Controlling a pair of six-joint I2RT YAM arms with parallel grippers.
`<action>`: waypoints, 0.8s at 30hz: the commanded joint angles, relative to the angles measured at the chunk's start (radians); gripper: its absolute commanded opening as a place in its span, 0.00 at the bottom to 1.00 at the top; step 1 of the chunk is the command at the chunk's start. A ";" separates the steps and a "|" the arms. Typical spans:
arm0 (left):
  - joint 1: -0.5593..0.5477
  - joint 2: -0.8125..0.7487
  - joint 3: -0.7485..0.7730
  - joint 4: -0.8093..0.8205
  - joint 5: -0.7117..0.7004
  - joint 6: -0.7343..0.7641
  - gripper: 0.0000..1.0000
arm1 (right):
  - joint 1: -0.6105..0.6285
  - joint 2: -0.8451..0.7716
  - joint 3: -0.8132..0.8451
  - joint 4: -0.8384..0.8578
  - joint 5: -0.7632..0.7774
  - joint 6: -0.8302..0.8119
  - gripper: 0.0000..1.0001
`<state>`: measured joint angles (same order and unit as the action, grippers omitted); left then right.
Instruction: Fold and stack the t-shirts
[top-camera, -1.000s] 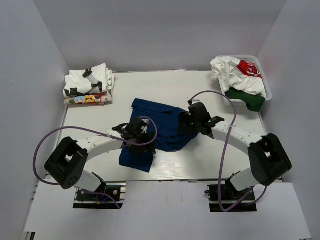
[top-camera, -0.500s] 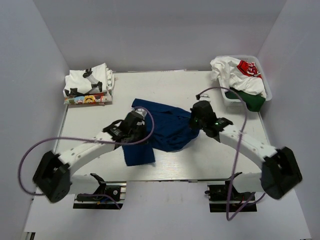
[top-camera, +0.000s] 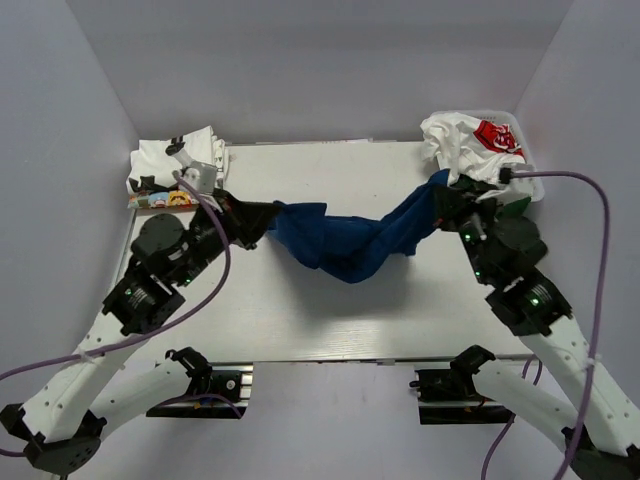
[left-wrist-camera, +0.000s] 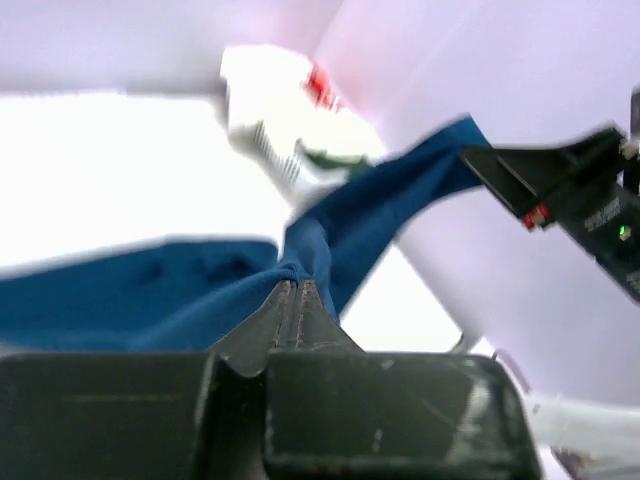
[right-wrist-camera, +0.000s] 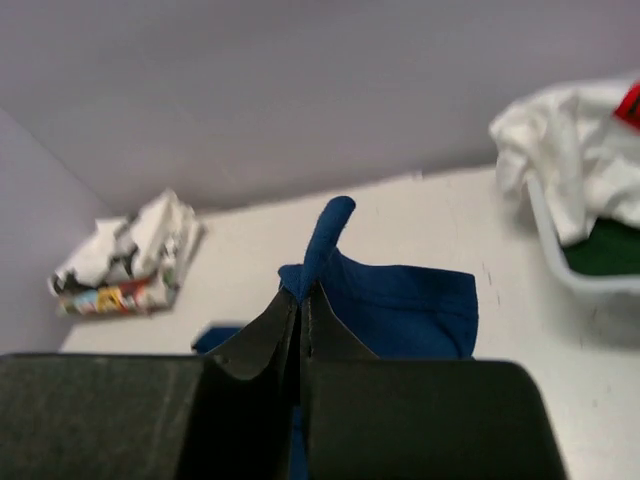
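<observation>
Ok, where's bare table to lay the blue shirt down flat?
Bare: the near half of the white table, under the dark blue cloth t-shirt hanging between left hand and right hand, and the far strip between the folded stack of printed white t-shirts and the white plastic mesh basket. Crowded: both far corners.

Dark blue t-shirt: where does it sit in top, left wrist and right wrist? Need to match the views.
Top external: dark blue t-shirt at centre, stretched left to right.
Left wrist: a band from lower left to upper right.
Right wrist: centre, slightly low.
Shared landmark: heap of white tees with red print.
</observation>
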<state>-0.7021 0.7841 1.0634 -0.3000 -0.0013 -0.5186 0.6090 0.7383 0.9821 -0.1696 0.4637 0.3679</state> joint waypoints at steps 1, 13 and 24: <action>0.003 -0.026 0.101 0.063 0.024 0.087 0.00 | -0.006 -0.053 0.116 0.085 0.024 -0.090 0.00; 0.003 -0.052 0.475 0.006 0.126 0.167 0.00 | -0.003 -0.160 0.498 0.030 -0.352 -0.293 0.00; 0.003 0.168 0.557 -0.040 -0.162 0.198 0.00 | 0.000 0.056 0.489 0.073 -0.117 -0.437 0.00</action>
<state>-0.7021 0.8021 1.6547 -0.2764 -0.0502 -0.3321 0.6044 0.6769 1.5322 -0.1230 0.2249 0.0017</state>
